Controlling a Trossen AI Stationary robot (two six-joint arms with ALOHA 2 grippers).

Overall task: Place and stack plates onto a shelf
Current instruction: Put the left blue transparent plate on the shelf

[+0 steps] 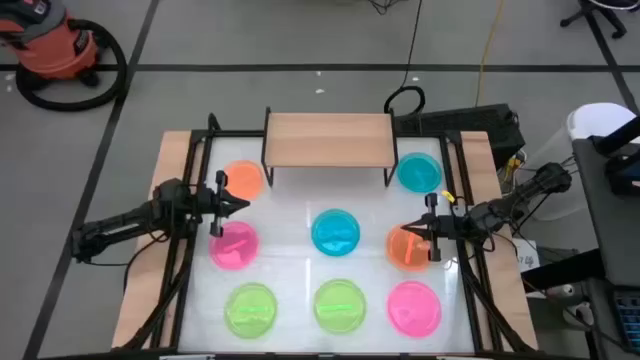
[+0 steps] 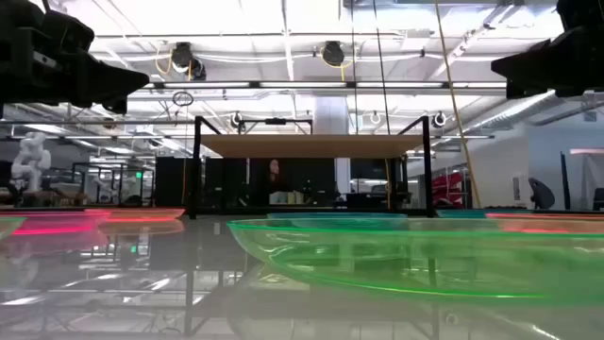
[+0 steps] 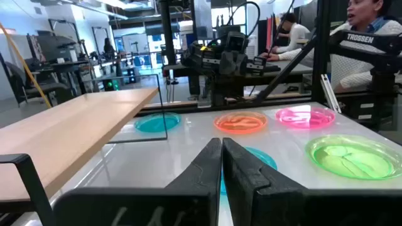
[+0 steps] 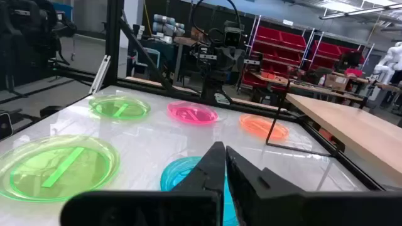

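The light-wood shelf (image 1: 328,140) stands on black legs at the table's far middle, nothing on it. Eight translucent plates lie flat on the white table: orange (image 1: 243,181), pink (image 1: 234,245), blue (image 1: 336,232), teal (image 1: 418,172), orange (image 1: 406,250), two green (image 1: 250,308) (image 1: 340,303) and pink (image 1: 414,307). My left gripper (image 1: 238,205) hovers shut between the left orange and pink plates, pointing right; its wrist view shows the fingers closed (image 3: 221,150). My right gripper (image 1: 412,233) hovers shut above the right orange plate, pointing left, fingers closed (image 4: 221,157).
Black frame rails (image 1: 196,190) run along the table's left and right sides beside the arms. Bare white tabletop lies between shelf and blue plate. People sit beyond the table's right side (image 3: 364,25). In the low view a green plate (image 2: 425,250) fills the foreground.
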